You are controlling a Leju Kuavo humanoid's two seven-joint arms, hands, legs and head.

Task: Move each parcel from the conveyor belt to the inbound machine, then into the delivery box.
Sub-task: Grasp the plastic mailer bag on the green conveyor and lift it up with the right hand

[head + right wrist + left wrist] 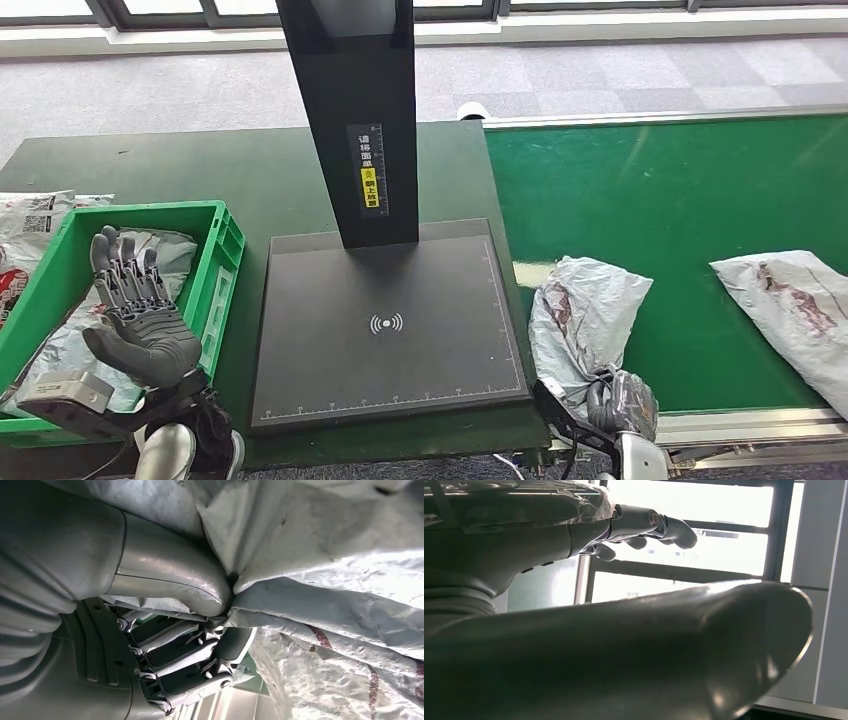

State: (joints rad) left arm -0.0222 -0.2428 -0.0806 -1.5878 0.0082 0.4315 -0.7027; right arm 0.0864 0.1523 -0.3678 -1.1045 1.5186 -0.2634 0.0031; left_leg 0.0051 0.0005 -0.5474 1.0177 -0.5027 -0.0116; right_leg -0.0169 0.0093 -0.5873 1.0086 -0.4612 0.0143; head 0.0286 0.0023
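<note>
A crumpled grey parcel point(585, 305) lies at the near left end of the green conveyor belt point(680, 190). My right hand point(620, 400) grips its near end. In the right wrist view the thumb and fingers point(180, 655) pinch a fold of the parcel point(325, 605). A second grey parcel point(790, 305) lies farther right on the belt. The inbound machine's black scan plate point(390, 320) sits bare under its black column point(350, 110). My left hand point(135, 310) hovers palm up, fingers spread and holding nothing, over the green delivery box point(225, 250). Its fingers point(659, 525) stretch toward bright windows.
The delivery box holds a grey parcel point(165, 250). More parcels point(35, 215) lie on the dark green table left of the box. A metal rail point(740, 420) edges the belt's near side. Grey carpet floor lies beyond the table.
</note>
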